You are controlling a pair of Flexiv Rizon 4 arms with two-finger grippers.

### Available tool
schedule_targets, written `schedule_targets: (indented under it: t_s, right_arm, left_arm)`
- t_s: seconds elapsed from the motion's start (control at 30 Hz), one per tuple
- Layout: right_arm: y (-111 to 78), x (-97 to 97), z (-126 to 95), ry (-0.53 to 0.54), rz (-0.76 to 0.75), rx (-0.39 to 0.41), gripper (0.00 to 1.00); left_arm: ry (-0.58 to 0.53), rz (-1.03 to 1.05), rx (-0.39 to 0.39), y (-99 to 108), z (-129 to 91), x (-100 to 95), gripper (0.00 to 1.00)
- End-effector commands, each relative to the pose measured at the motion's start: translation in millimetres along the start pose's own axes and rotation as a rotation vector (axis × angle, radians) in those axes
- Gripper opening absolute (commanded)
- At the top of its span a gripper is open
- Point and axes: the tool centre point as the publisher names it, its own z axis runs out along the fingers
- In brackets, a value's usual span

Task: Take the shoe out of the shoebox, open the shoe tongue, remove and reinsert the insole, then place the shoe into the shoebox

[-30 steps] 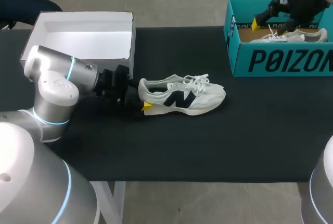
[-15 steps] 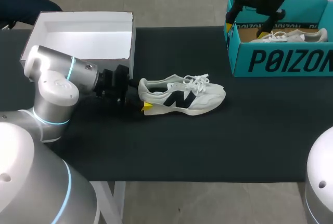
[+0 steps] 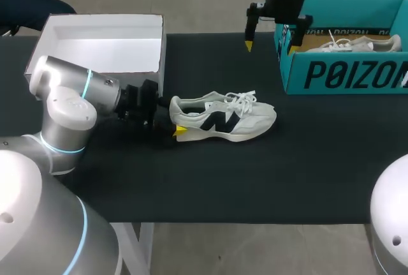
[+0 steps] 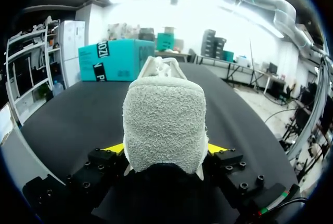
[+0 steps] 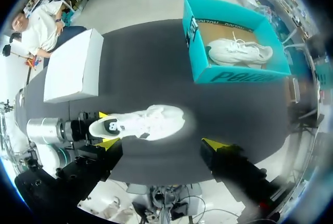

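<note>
A black tabletop point(image 3: 255, 179) seen from above, with a white and grey shoe point(image 3: 223, 117) lying near its middle as the reference for everything else. The shoe rests on its sole, heel toward the left arm, toe toward the right, laces loose on top.

Farthest to the left of the shoe, and behind its heel, an open white box point(image 3: 102, 42) sits at the tabletop's far edge. In front of that box the left arm point(image 3: 70, 96) reaches in low toward the shoe's heel. The left end effector point(image 3: 172, 117) is closed on the heel, one yellow-tipped finger on each side of it. From the left wrist camera the shoe point(image 4: 164, 125) fills the middle, its fuzzy heel wedged between the two yellow tips of the left end effector point(image 4: 165, 148).

Beyond the shoe's toe and to its right, the right end effector point(image 3: 271, 42) hangs in the air with its fingers spread apart and nothing between them. The right wrist camera looks straight down from well above the shoe point(image 5: 138, 122), with the right end effector point(image 5: 160, 143) open and empty.

Farthest right of the shoe, at the tabletop's far edge, stands a teal shoebox point(image 3: 344, 74), lid off. A second shoe point(image 3: 357, 44), also white, lies inside it. The right end effector is just beside the shoebox's corner nearest the shoe on the tabletop.
</note>
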Motion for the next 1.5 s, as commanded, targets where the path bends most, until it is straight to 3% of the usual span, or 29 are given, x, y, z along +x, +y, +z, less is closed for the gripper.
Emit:
schedule_targets:
  t_s: [0.03,0.37,0.63,0.97,1.07,1.5]
  right_arm:
    - [-0.4,22.1,12.5,-0.162,0.004,0.004,1.00]
    - [-17.4,67.5,49.2,-0.300,-0.070,0.001,1.00]
    - [-24.1,84.8,66.3,-0.345,-0.052,0.011,1.00]
    - [-31.6,91.7,82.1,-0.334,0.059,0.029,1.00]
    - [-32.6,94.2,84.0,-0.282,0.042,0.029,1.00]
    - [-32.6,94.2,84.0,-0.282,0.042,0.029,1.00]
  left_arm:
    - [0.001,-0.001,-0.004,-0.2,1.5,0.2,0.00]
    - [0.001,-0.001,-0.004,-0.2,1.5,0.2,0.00]
    - [0.001,-0.001,-0.004,-0.2,1.5,0.2,0.00]
    - [0.001,-0.001,-0.004,-0.2,1.5,0.2,0.00]
    - [0.001,-0.001,-0.004,-0.2,1.5,0.2,0.00]
    - [0.001,-0.001,-0.004,-0.2,1.5,0.2,0.00]
